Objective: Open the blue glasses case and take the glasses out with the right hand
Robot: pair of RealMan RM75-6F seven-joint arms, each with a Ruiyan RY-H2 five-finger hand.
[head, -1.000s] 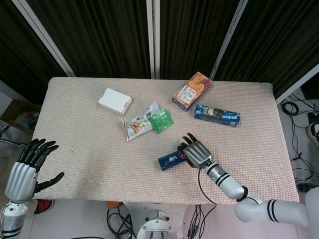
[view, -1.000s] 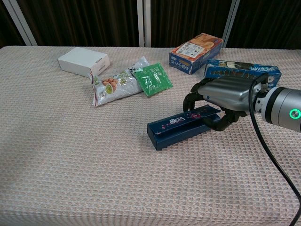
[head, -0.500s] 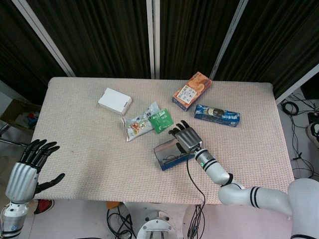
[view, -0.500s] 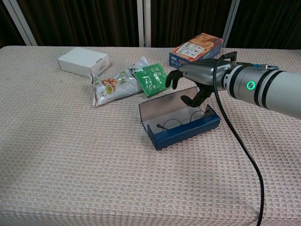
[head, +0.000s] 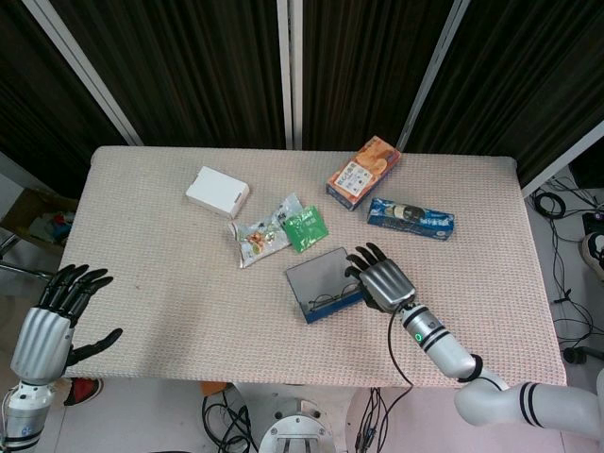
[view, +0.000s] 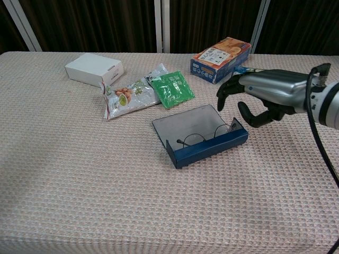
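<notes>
A table (head: 142,274) covered in beige woven cloth stands before dark pleated curtains (head: 189,66) split by white frame bars (head: 290,71); cables (head: 566,283) lie on the floor right of the table

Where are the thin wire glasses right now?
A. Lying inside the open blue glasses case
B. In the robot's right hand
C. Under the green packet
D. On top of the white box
A: the thin wire glasses lie inside the open blue glasses case, and the right hand beside it holds nothing.
</notes>
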